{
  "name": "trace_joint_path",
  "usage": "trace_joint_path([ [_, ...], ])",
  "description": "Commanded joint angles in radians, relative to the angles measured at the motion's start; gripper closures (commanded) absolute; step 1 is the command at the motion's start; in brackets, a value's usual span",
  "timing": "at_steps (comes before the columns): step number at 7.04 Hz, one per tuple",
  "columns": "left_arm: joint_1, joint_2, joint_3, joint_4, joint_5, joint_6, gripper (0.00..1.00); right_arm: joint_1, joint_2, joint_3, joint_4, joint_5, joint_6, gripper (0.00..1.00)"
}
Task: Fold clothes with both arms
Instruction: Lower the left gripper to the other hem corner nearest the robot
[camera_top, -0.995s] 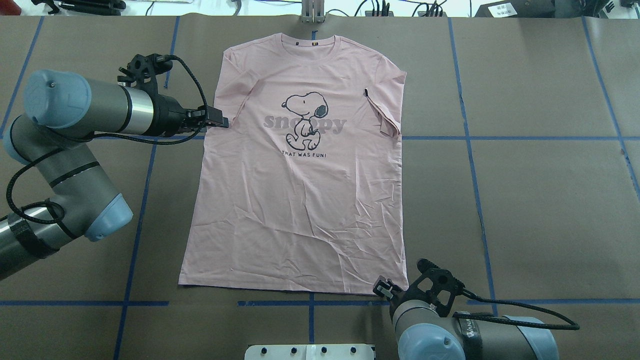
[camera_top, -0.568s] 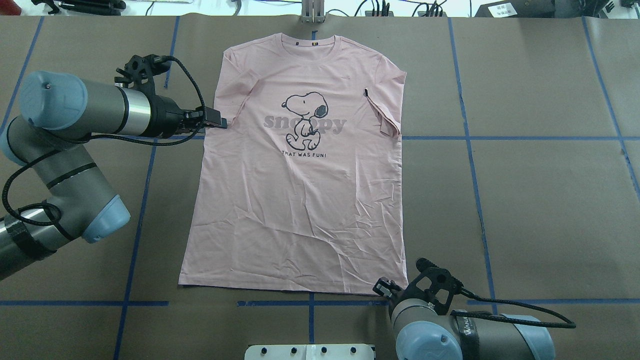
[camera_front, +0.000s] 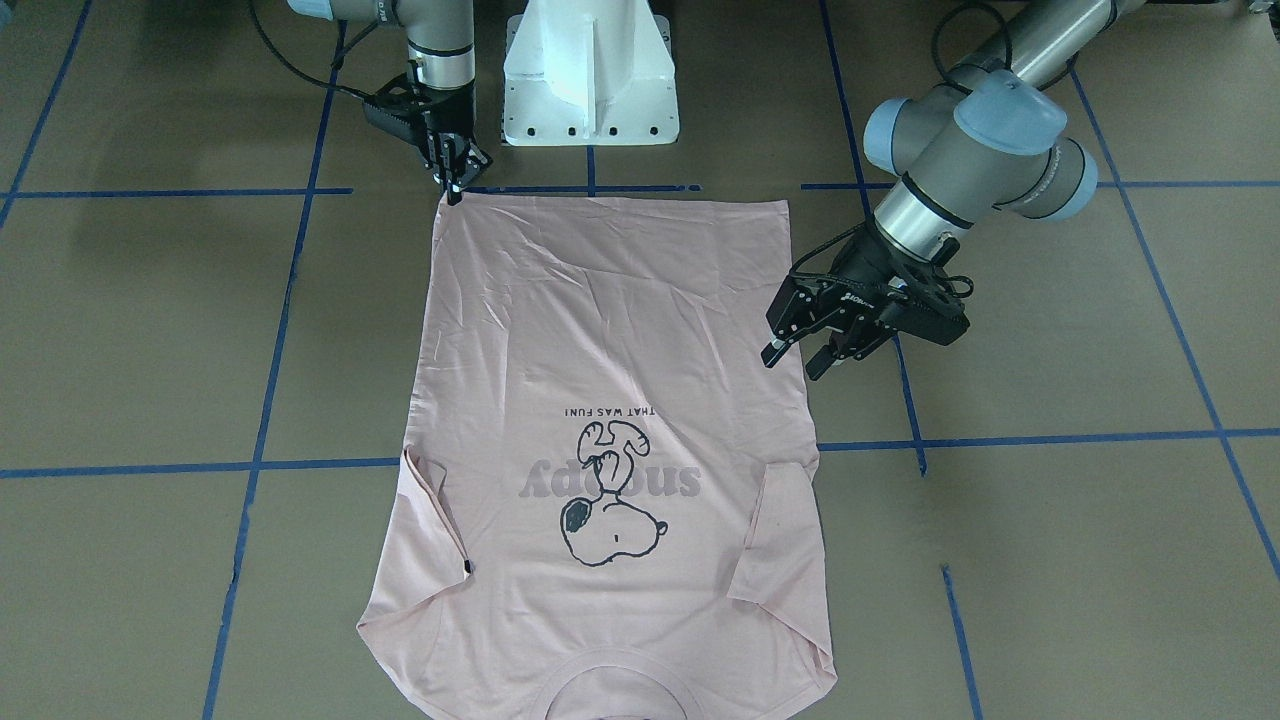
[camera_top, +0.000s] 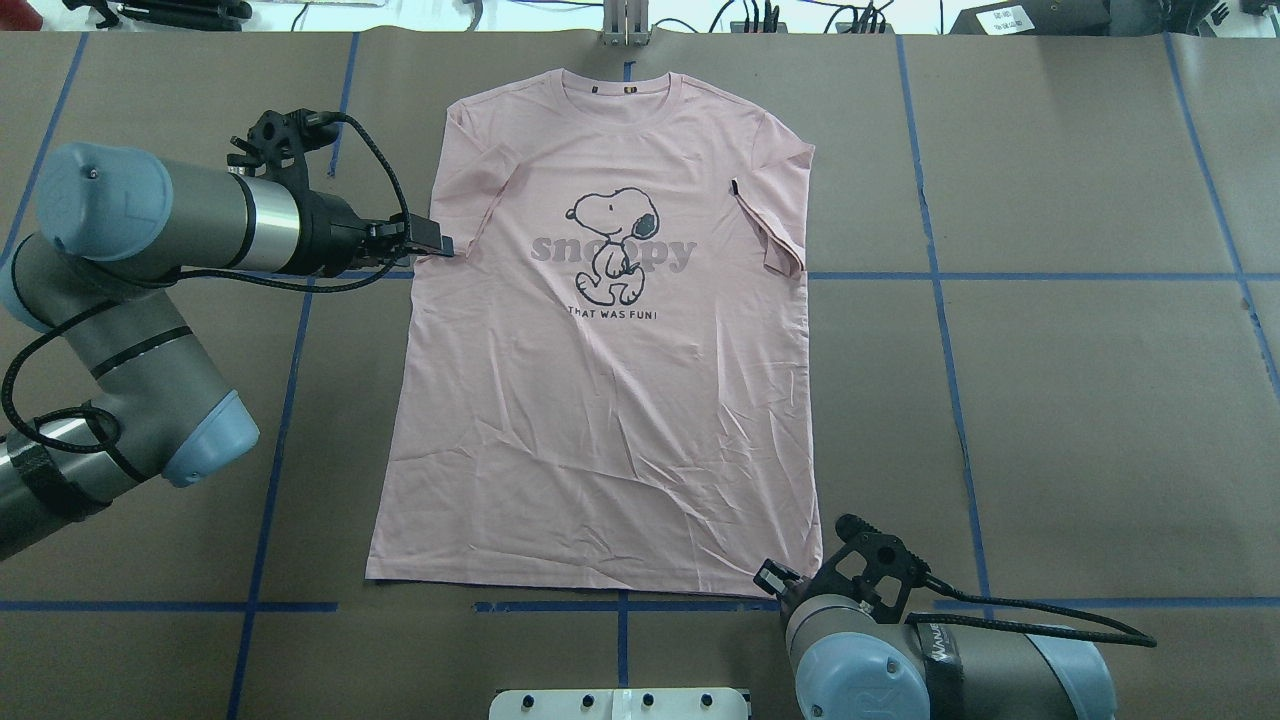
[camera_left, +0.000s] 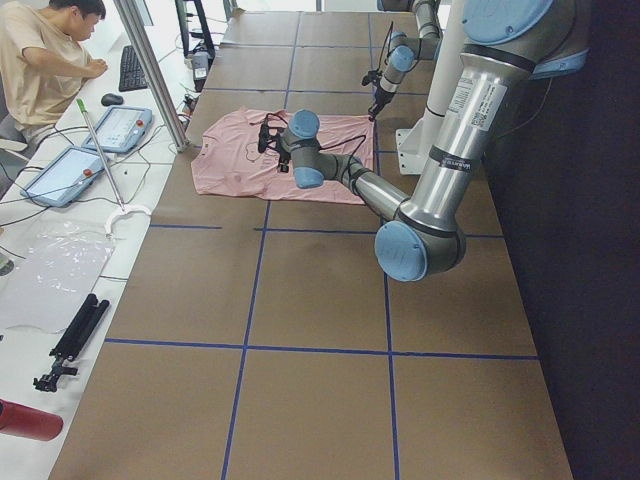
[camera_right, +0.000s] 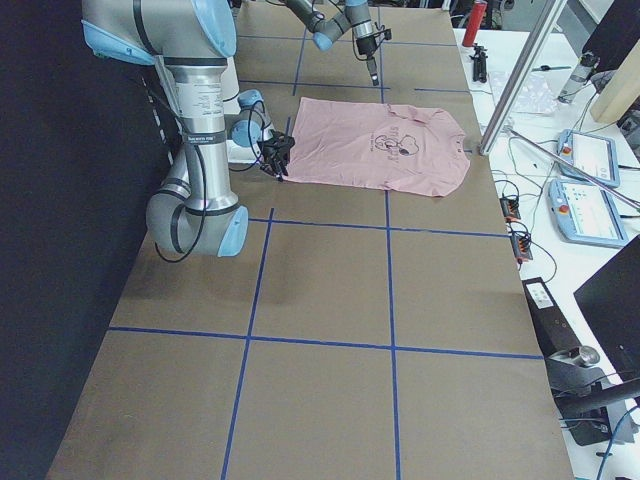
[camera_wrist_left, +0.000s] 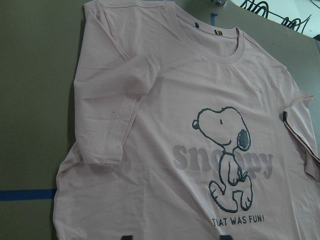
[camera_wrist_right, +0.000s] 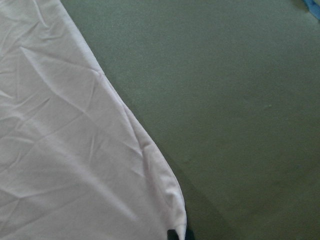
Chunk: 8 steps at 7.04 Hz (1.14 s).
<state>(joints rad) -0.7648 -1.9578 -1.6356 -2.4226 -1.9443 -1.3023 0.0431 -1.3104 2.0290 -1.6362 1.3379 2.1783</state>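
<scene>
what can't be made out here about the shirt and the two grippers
- Whether the right gripper pinches the T-shirt hem corner: the right wrist view's bottom edge cuts off the fingertips, its own wrist covers them overhead, and it is too small in the front-facing view.
- Wording on the sleeve tag and neck label: too small in every view.

you've got the pink T-shirt (camera_top: 600, 420) lying flat, print up, collar at the far end, left gripper (camera_top: 441, 245) at its left edge just below the sleeve, right gripper (camera_top: 770, 578) at your near right hem corner, blue tape lines (camera_top: 940, 330) across the brown table (camera_top: 1090, 420)
</scene>
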Motion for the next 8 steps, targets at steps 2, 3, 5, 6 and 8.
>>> trace_joint_path([
  [2, 0.024, 0.054, -0.100, 0.014, 0.005, -0.151, 0.32, 0.003, -0.001, 0.069, -0.002, 0.026, 0.000, 1.00],
  [3, 0.056, 0.132, -0.184, 0.058, 0.016, -0.197, 0.30, 0.004, -0.003, 0.076, -0.004, 0.032, -0.002, 1.00],
  [5, 0.161, 0.253, -0.332, 0.225, 0.068, -0.317, 0.29, 0.012, 0.002, 0.086, -0.007, 0.030, -0.002, 1.00],
  [6, 0.296, 0.246, -0.383, 0.366, 0.196, -0.441, 0.29, 0.017, 0.003, 0.086, -0.007, 0.030, -0.002, 1.00],
  [8, 0.389, 0.260, -0.379, 0.419, 0.240, -0.523, 0.29, 0.038, 0.003, 0.085, -0.008, 0.059, 0.000, 1.00],
])
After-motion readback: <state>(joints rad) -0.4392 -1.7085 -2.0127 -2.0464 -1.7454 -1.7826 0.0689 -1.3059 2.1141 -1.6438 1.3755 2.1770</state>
